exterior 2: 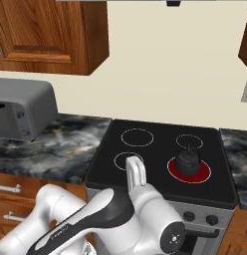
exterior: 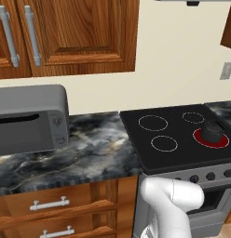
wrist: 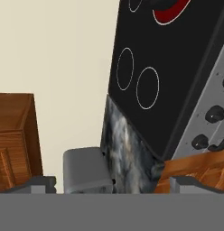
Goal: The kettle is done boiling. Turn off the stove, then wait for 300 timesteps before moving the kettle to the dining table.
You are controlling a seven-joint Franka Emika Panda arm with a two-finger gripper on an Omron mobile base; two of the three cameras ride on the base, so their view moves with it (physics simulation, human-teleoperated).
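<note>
Kettle (exterior 2: pixel 189 160): sits on the glowing red burner (exterior 2: pixel 189 171), the front one of the stove (exterior 2: pixel 145 164) on the side away from the microwave, covering much of that ring.
Tool (wrist: pixel 112 182): jaws spread wide and empty; its two grey fingertips (wrist: pixel 39 182) stand well apart low in the hand view, with nothing between them.
Tool place: held off from the stove, out in front of its oven face, looking across the cooktop edge; it touches neither a knob nor the kettle.
Arm: white arm (exterior 2: pixel 115 214) folded low in front of the stove, one upright white link crossing the near unlit ring in the right base view.
Knobs (exterior: pixel 210 176): a row of black dials on the stove's grey front, below the cooktop edge; three show at the edge of the hand view. Which one serves the lit burner I cannot tell.
Stove neighbours: marbled worktop (exterior: pixel 96 148) touches the stove on one side and carries the grey microwave (exterior: pixel 31 118), well apart from the stove; wood cabinets (exterior: pixel 66 35) hang above.
Progress: by my reading nothing is done yet. The ring is red, so the burner looks to be on. Left: turn the right knob off, wait, then carry the kettle to the dining table.
Kettle pose: upright, long axis vertical, knob on top pointing straight up. It is squat and rounded; a spout or handle direction is too small to make out.
</note>
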